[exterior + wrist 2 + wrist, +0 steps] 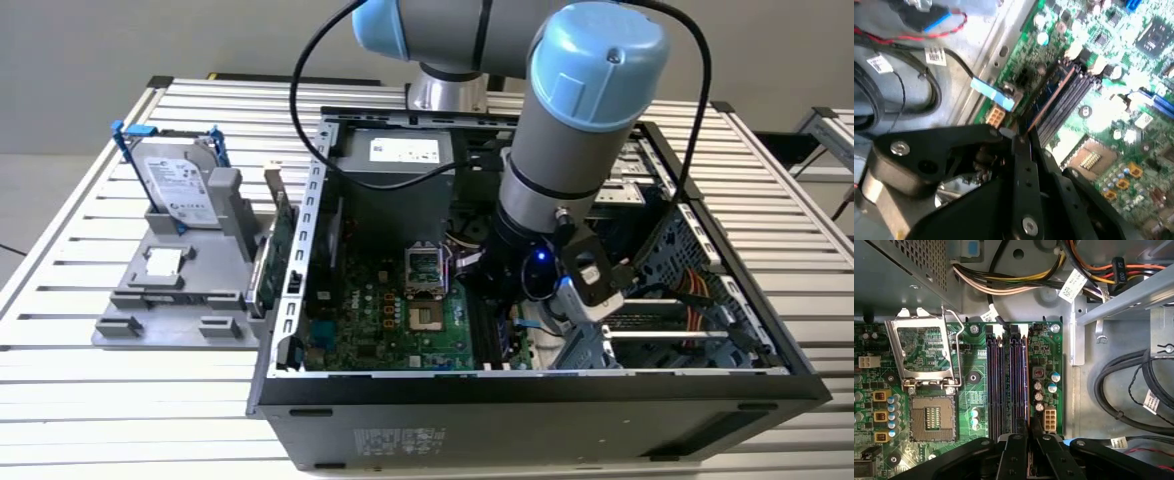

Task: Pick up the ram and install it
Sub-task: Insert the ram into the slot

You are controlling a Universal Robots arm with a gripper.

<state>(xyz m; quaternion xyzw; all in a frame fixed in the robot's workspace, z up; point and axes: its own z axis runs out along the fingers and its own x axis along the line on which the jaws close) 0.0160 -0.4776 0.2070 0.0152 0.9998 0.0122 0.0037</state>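
My gripper (1028, 439) hangs inside the open computer case (534, 385), over the motherboard's memory slots (1004, 385). Its two black fingers (1015, 455) are drawn close together on the ram (1026, 385), a thin stick seen edge-on as a brownish line. The ram lies along the slot nearest the small capacitors, in line with it. In the second wrist view the ram (1051, 97) runs from the gripper (1021, 140) along the dark slots. In the exterior view the arm's wrist covers the gripper (505, 305), low in the case beside the green board.
An open CPU socket (929, 415) with its raised metal frame lies beside the slots. Black cables (1124, 390) and a cable bundle (1019, 282) crowd the case. Outside, a silver hard drive (180, 180) stands on a grey holder (174, 300), with an upright green card (274, 260) alongside.
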